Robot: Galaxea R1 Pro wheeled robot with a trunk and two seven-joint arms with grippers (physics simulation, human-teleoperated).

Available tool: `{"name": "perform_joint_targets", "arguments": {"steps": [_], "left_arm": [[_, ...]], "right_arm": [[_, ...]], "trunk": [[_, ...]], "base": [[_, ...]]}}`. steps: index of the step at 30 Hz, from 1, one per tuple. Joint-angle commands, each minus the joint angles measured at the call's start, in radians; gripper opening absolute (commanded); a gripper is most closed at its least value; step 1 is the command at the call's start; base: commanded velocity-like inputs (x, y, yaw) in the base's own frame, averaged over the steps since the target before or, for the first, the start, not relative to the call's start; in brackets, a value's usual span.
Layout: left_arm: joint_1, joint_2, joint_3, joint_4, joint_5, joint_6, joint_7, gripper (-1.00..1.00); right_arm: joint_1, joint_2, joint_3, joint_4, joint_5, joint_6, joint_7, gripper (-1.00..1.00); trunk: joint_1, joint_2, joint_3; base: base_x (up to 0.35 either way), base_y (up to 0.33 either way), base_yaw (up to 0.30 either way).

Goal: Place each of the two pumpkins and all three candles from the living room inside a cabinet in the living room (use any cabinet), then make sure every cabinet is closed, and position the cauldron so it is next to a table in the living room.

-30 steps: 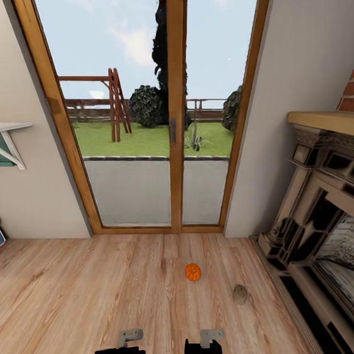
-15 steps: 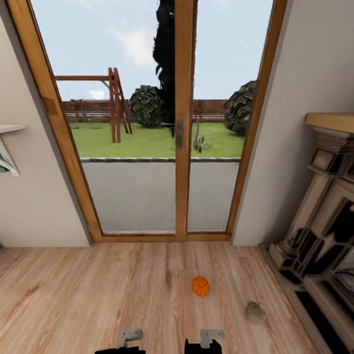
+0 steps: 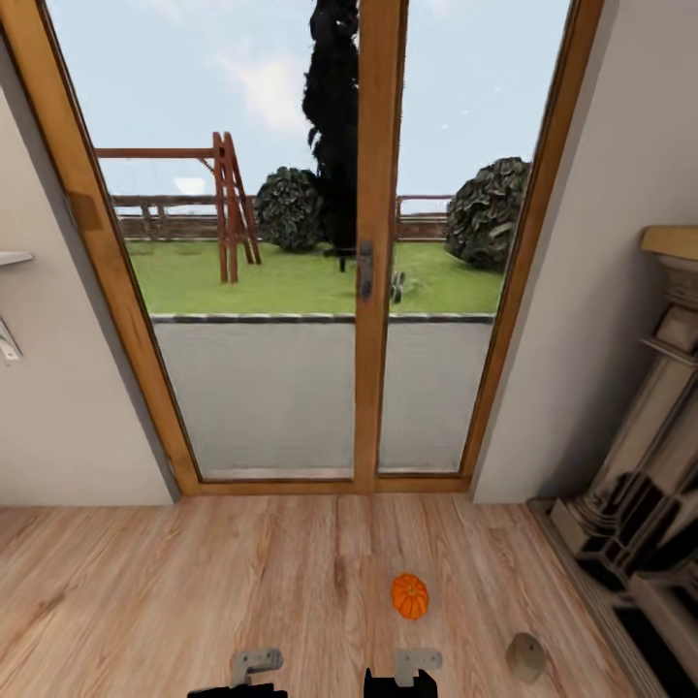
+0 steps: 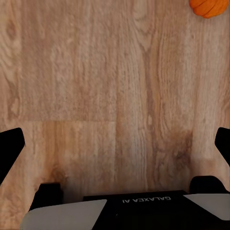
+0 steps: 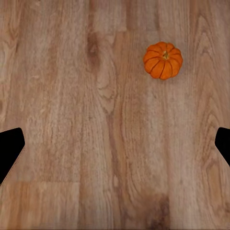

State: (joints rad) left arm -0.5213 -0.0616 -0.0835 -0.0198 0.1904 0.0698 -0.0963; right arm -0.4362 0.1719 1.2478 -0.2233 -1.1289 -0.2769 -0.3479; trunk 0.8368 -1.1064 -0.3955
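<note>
One small orange pumpkin (image 3: pixel 409 595) lies on the wooden floor in front of the glass doors, just ahead of my right arm (image 3: pixel 415 667). A stubby grey-beige candle (image 3: pixel 525 656) lies on the floor to its right, nearer the fireplace. In the right wrist view the pumpkin (image 5: pixel 163 60) lies well beyond the open right gripper (image 5: pixel 116 146), which holds nothing. The left gripper (image 4: pixel 117 146) is also open and empty over bare floorboards, with the pumpkin (image 4: pixel 208 7) at the picture's edge. My left arm (image 3: pixel 254 667) shows at the bottom of the head view.
Tall wood-framed glass doors (image 3: pixel 368 291) close off the wall ahead, with a garden behind them. An ornate beige and black fireplace (image 3: pixel 650 504) juts out along the right. A white shelf bracket (image 3: pixel 8 339) hangs on the left wall. Wooden floor (image 3: pixel 145 601) stretches to the left.
The whole view has shifted as the camera moved closer to the doors. The pumpkin and candle now sit lower and further right in the picture. Both arms look unchanged.
</note>
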Motion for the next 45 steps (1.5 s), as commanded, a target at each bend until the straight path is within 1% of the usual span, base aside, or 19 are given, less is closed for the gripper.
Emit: {"name": "perform_joint_targets", "arguments": {"steps": [1,7,9,11,13,14,15,16,18,20,24,27,28,32,35,38,40,42,45], "left_arm": [[0.000,0.000,-0.008,-0.002,0.011,0.006,-0.001,1.00],[0.000,-0.006,-0.009,-0.003,0.010,0.005,-0.003,1.00],[0.000,-0.011,-0.009,-0.004,0.009,0.005,-0.002,1.00],[0.000,-0.021,-0.010,-0.007,0.009,0.011,0.000,1.00],[0.000,-0.034,-0.011,-0.021,0.010,0.056,0.003,1.00],[0.000,-0.039,-0.011,-0.053,0.010,0.129,0.007,1.00],[0.001,-0.042,-0.011,-0.151,0.010,0.288,0.032,1.00],[0.001,-0.039,-0.010,-0.293,0.010,0.467,0.088,1.00],[0.001,-0.034,0.000,-0.480,0.011,0.667,0.187,1.00],[-0.002,-0.033,0.025,-0.611,0.012,0.797,0.282,1.00],[-0.049,-0.035,0.055,-0.688,0.011,0.899,0.366,1.00],[-0.119,-0.031,0.063,-0.648,0.010,0.926,0.407,1.00],[-0.178,-0.025,0.070,-0.585,0.010,0.933,0.432,1.00],[-0.350,-0.002,0.106,-0.395,0.011,0.941,0.459,1.00],[-0.488,0.018,0.117,-0.263,0.012,0.944,0.462,1.00],[-0.602,0.032,0.122,-0.184,0.013,0.946,0.461,1.00],[-0.646,0.038,0.131,-0.163,0.021,0.946,0.461,1.00],[-0.682,0.044,0.193,-0.148,0.104,0.944,0.460,1.00],[-0.688,0.044,0.216,-0.146,0.148,0.942,0.462,1.00]], "right_arm": [[-0.001,0.000,0.009,-0.001,-0.009,-0.004,-0.005,1.00],[-0.001,0.000,0.004,-0.002,-0.008,-0.003,-0.005,1.00],[-0.008,-0.014,-0.001,-0.004,-0.003,0.017,-0.004,1.00],[-0.033,-0.030,-0.001,-0.005,-0.003,0.064,-0.005,1.00],[-0.088,-0.040,-0.003,-0.006,-0.004,0.158,-0.005,1.00],[-0.133,-0.044,-0.004,-0.006,-0.006,0.239,-0.005,1.00],[-0.201,-0.047,-0.011,-0.007,-0.008,0.359,-0.005,1.00],[-0.269,-0.049,-0.036,-0.007,-0.008,0.455,-0.006,1.00],[-0.364,-0.052,-0.099,-0.004,-0.009,0.552,-0.006,1.00],[-0.449,-0.052,-0.174,-0.002,-0.009,0.654,-0.007,1.00],[-0.517,-0.046,-0.228,-0.009,-0.007,0.793,-0.009,1.00],[-0.551,-0.035,-0.241,-0.022,-0.006,0.846,-0.010,1.00],[-0.570,-0.031,-0.244,-0.027,-0.005,0.877,-0.011,1.00],[-0.596,-0.029,-0.247,-0.030,-0.004,0.971,-0.013,1.00],[-0.611,-0.029,-0.248,-0.029,-0.003,0.996,-0.014,1.00],[-0.630,-0.029,-0.249,-0.030,-0.003,1.005,-0.014,1.00],[-0.640,-0.029,-0.249,-0.031,-0.003,1.007,-0.014,1.00],[-0.666,-0.031,-0.249,-0.032,-0.002,1.006,-0.014,1.00],[-0.678,-0.033,-0.249,-0.033,-0.002,1.002,-0.014,1.00]], "trunk": [[0.000,-0.001,-0.001],[0.000,-0.001,-0.001],[0.000,-0.001,-0.001],[0.000,-0.001,-0.001],[0.000,-0.001,-0.001],[0.000,-0.001,-0.001],[0.000,-0.001,-0.001],[0.000,-0.001,-0.001],[0.000,-0.001,-0.001],[0.000,-0.001,-0.001],[0.000,-0.001,-0.001],[0.000,-0.001,-0.001],[0.000,-0.001,-0.001],[0.000,-0.001,-0.001],[0.000,-0.001,-0.001],[0.000,-0.001,-0.001],[0.000,-0.001,-0.001],[0.000,-0.001,-0.001],[0.000,-0.001,-0.001]], "base": [[0.140,0.040,0.000],[0.052,0.015,0.000],[0.004,0.001,0.000],[0.002,0.001,0.000],[0.001,0.000,0.000],[0.000,0.000,0.000],[0.000,0.000,0.000],[0.000,0.000,0.000],[0.000,0.000,0.000],[0.000,0.000,0.000],[0.000,0.000,0.000],[0.000,0.000,0.000],[0.000,0.000,0.000],[0.000,0.000,0.000],[0.000,0.000,0.000],[0.000,0.000,0.000],[0.000,0.000,0.000],[0.000,0.000,0.000],[0.000,0.000,0.000]]}}
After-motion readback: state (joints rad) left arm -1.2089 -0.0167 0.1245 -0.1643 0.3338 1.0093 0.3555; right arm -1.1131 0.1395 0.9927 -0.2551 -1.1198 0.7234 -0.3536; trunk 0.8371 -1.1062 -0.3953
